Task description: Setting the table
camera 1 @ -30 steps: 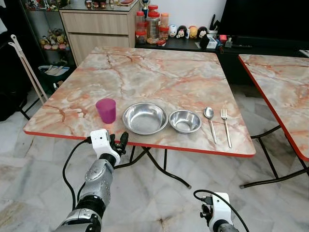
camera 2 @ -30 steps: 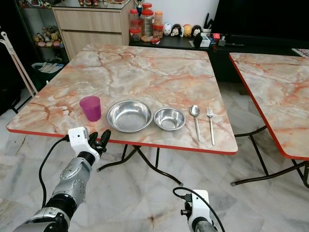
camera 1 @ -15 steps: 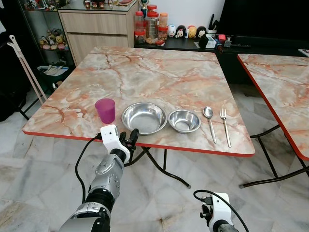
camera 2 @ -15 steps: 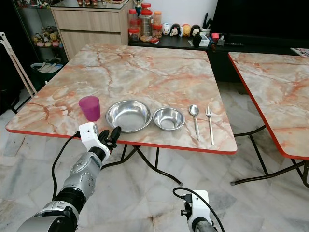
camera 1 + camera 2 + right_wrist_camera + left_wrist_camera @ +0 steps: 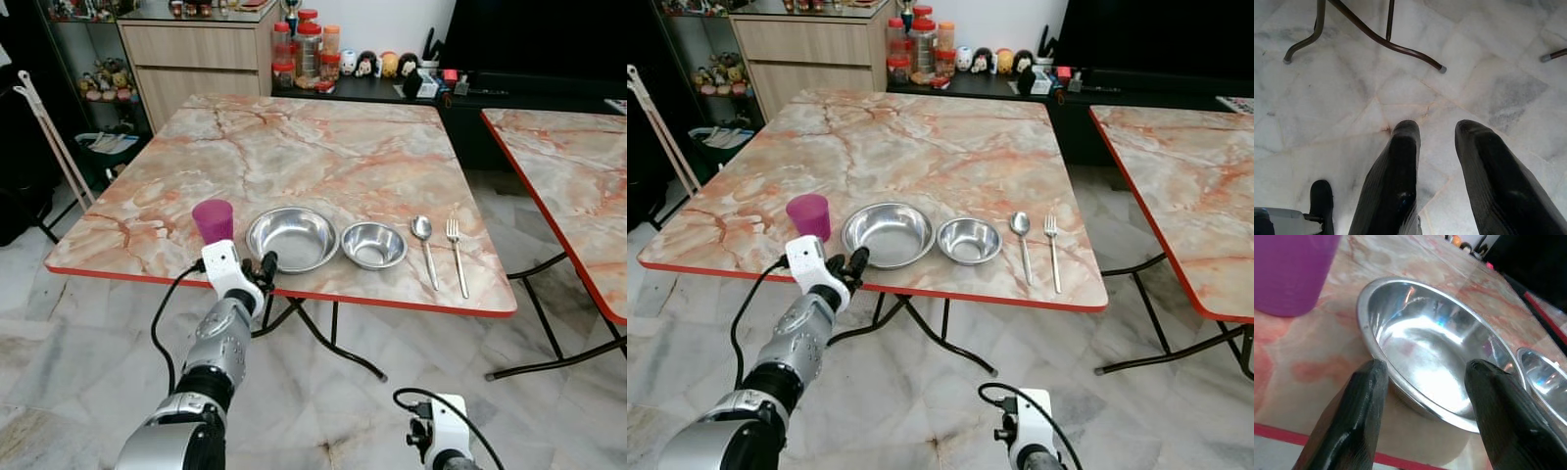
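On the marble table (image 5: 323, 147) stand a purple cup (image 5: 213, 219), a large steel bowl (image 5: 293, 239), a small steel bowl (image 5: 374, 245), a spoon (image 5: 426, 247) and a fork (image 5: 457, 255) in a row near the front edge. My left gripper (image 5: 261, 266) is open at the table's front edge, just before the large bowl's (image 5: 1435, 362) near rim, with the cup (image 5: 1293, 269) beside it. Nothing is between its fingers (image 5: 1359, 421). My right gripper (image 5: 1437, 142) hangs low over the floor, open and holding nothing.
A second marble table (image 5: 568, 166) stands at the right with a gap between. A wooden cabinet (image 5: 196, 49) and a dark shelf with jars (image 5: 309, 44) and toys are behind. Folding table legs (image 5: 333, 343) cross the tiled floor (image 5: 1332, 98) below.
My left arm has risen and moved slightly, from beside the table's front edge to the large bowl's near rim. The right arm has stayed low.
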### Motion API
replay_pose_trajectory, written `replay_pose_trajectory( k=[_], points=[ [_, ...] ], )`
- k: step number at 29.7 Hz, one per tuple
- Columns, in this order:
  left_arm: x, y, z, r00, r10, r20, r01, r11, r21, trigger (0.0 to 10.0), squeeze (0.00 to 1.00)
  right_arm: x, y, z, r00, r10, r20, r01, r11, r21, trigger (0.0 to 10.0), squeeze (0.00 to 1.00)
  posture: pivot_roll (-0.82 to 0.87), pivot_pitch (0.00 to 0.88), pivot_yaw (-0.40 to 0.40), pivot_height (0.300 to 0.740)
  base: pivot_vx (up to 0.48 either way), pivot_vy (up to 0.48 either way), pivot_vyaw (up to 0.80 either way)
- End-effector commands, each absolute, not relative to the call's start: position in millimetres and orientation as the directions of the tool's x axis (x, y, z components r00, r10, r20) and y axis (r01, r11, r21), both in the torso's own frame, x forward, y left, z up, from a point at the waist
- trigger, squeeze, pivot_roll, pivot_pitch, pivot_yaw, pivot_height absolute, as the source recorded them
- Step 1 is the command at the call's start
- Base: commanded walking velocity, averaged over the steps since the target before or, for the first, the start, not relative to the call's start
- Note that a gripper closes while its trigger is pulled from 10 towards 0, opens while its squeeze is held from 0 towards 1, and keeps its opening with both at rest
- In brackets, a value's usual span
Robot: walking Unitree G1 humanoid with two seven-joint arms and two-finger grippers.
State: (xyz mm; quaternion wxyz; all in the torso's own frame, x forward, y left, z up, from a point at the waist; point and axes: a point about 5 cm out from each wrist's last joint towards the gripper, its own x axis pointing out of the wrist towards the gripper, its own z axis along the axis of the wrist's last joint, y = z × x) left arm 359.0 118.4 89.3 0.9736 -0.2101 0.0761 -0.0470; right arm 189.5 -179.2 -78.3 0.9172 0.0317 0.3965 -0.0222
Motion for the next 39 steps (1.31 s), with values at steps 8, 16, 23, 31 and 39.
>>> replay_pose_trajectory(
  k=[8, 16, 23, 31, 39],
  points=[
    [366.4, 98.7, 97.3, 0.977, -0.131, -0.167, 0.06, 0.925, -0.375, 10.0, 0.0, 185.2, -179.5, -80.1, 0.681, -0.021, -0.732, 0.072, 0.997, 0.039, 10.0, 0.0, -0.01, 0.0, -0.023, 0.74, 0.0, 0.0, 0.0],
    [372.2, 93.1, 108.8, 0.987, -0.078, -0.143, 0.021, 0.932, -0.362, 10.0, 0.0, 179.8, -185.6, -81.7, 0.675, -0.036, -0.737, 0.083, 0.996, 0.028, 10.0, 0.0, -0.03, 0.0, -0.025, 0.74, 0.0, 0.0, 0.0],
    [380.4, 106.6, 129.2, 0.998, 0.003, -0.063, -0.027, 0.919, -0.394, 10.0, 0.0, 178.7, -190.5, -81.5, 0.675, -0.047, -0.736, 0.089, 0.996, 0.019, 10.0, 0.0, -0.04, 0.0, -0.033, 0.74, 0.0, 0.0, 0.0],
    [379.6, 123.1, 127.0, 0.996, 0.07, -0.062, -0.082, 0.971, -0.225, 10.0, 1.0, 182.1, -191.0, -80.0, 0.678, -0.046, -0.734, 0.083, 0.996, 0.015, 10.0, 0.0, -0.03, 0.0, -0.038, 0.74, 0.0, 0.0, 0.0],
    [375.3, 115.9, 112.3, 0.988, 0.024, -0.151, -0.058, 0.972, -0.227, 10.0, 1.0, 186.3, -186.7, -78.6, 0.684, -0.035, -0.729, 0.074, 0.997, 0.021, 10.0, 0.0, -0.01, 0.0, -0.039, 0.74, 0.0, 0.0, 0.0]
  ],
)
